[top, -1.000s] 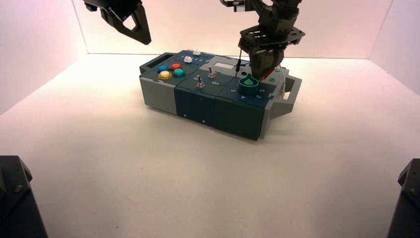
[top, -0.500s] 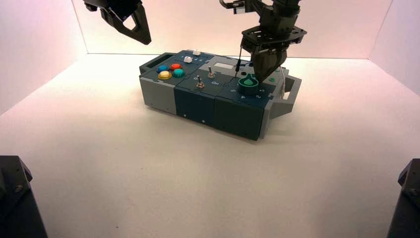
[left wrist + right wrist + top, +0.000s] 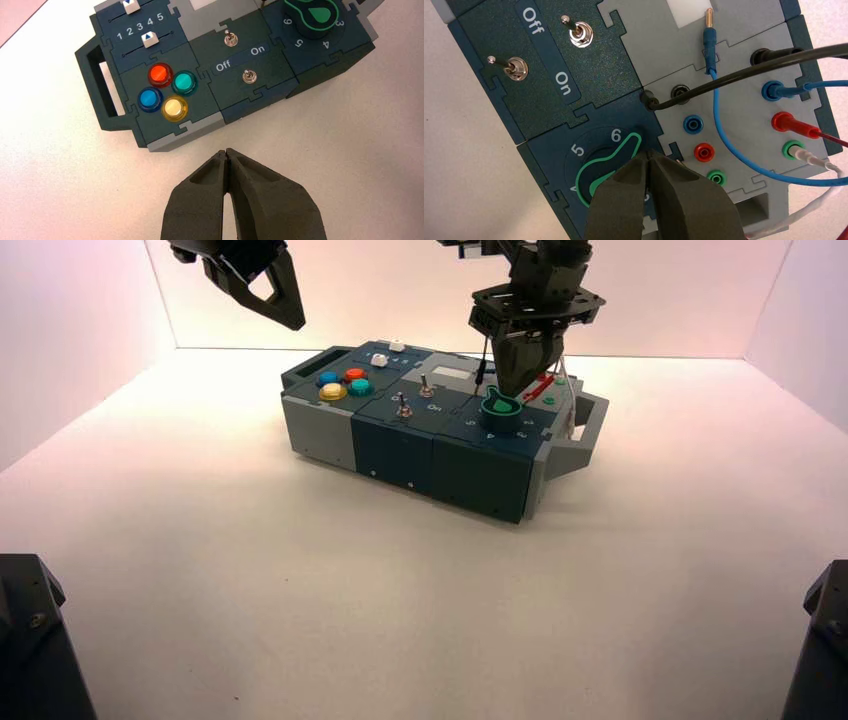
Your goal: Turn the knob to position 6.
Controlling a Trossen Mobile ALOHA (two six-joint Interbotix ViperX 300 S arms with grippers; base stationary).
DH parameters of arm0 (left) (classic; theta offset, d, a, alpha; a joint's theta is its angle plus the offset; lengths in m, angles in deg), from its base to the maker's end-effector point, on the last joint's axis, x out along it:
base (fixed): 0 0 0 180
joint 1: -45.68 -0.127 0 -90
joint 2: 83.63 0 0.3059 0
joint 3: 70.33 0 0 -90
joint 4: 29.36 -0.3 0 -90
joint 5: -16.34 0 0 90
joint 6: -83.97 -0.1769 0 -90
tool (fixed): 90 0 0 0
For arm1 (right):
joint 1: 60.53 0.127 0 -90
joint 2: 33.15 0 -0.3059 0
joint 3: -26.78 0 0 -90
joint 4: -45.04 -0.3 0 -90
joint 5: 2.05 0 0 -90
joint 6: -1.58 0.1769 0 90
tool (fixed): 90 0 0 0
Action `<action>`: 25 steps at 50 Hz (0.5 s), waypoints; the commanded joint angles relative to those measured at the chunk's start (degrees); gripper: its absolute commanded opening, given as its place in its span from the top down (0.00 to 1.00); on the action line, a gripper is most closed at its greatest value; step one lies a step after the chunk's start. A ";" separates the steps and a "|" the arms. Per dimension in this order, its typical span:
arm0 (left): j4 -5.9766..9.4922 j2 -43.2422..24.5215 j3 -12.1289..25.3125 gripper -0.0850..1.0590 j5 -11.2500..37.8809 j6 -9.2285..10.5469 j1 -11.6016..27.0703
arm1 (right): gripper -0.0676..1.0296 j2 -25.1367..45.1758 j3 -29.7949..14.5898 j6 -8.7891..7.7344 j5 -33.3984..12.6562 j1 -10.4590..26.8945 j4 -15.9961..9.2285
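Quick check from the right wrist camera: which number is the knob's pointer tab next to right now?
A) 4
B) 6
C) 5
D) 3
B: in the right wrist view the knob has its pointed tab reaching up beside the printed 6, with the right pincer just over the dial.

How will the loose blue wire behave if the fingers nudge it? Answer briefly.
The blue wire would probably flop and bend aside: it runs in a slack curve. Its free banana plug lies unplugged on the box, so it would likely slide or swing.
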 commanded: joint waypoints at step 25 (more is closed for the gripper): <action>-0.09 0.44 0.79 0.95 -0.09 -0.26 0.09 | 0.96 -1.23 -1.85 0.79 -0.35 0.88 -1.14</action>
